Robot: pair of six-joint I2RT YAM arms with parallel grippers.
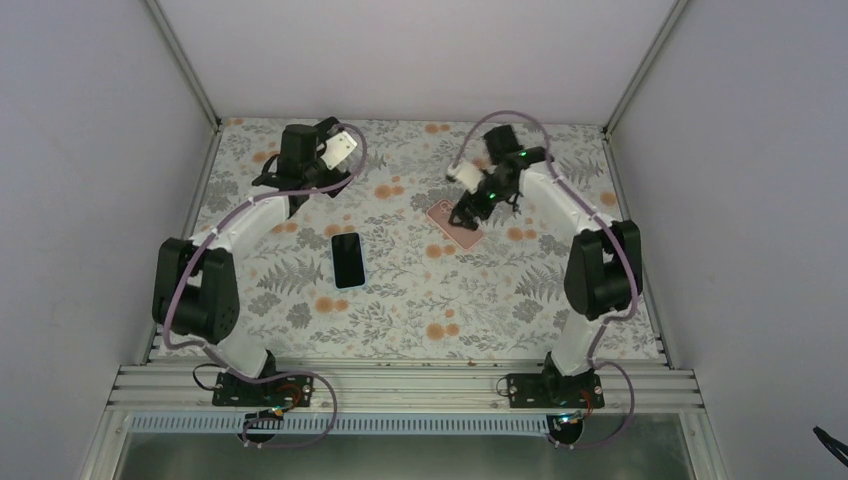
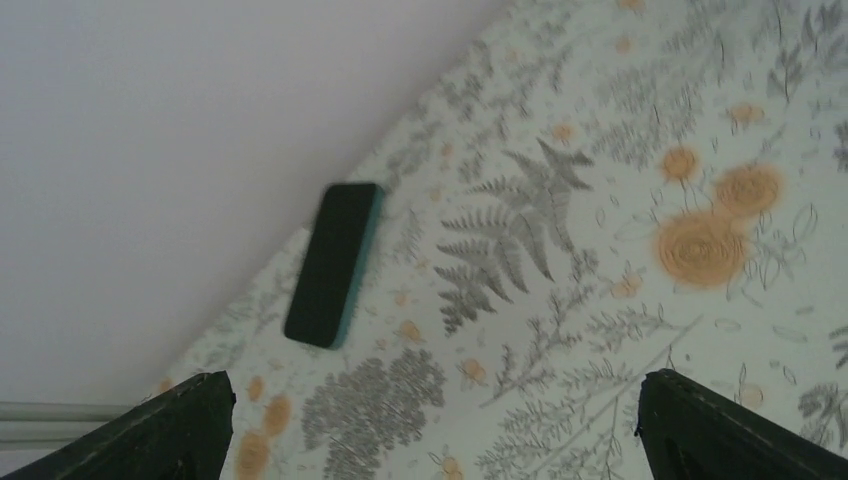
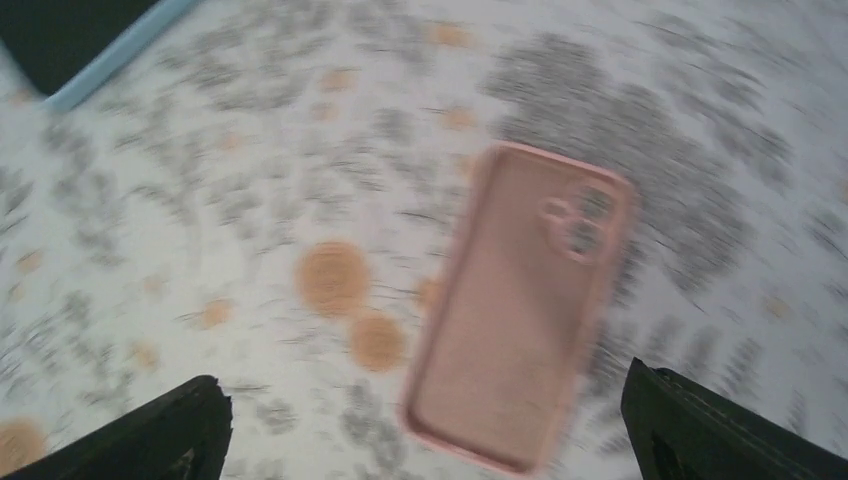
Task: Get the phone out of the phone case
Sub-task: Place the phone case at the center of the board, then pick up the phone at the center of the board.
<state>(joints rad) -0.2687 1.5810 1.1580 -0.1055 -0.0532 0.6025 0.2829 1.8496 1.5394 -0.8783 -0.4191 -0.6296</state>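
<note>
A black phone (image 1: 347,259) with a teal edge lies screen up on the flowered table, left of centre; it also shows in the left wrist view (image 2: 333,263) and in a corner of the right wrist view (image 3: 75,40). A pink phone case (image 1: 455,223) lies empty, open side up, at centre right, and shows blurred in the right wrist view (image 3: 520,305). My right gripper (image 1: 467,212) is open, raised well above the case, empty. My left gripper (image 1: 283,178) is open and empty at the back left, well apart from the phone.
The flowered cloth (image 1: 420,300) covers the table. White walls close in the left, back and right sides. A metal rail (image 1: 400,385) with the arm bases runs along the near edge.
</note>
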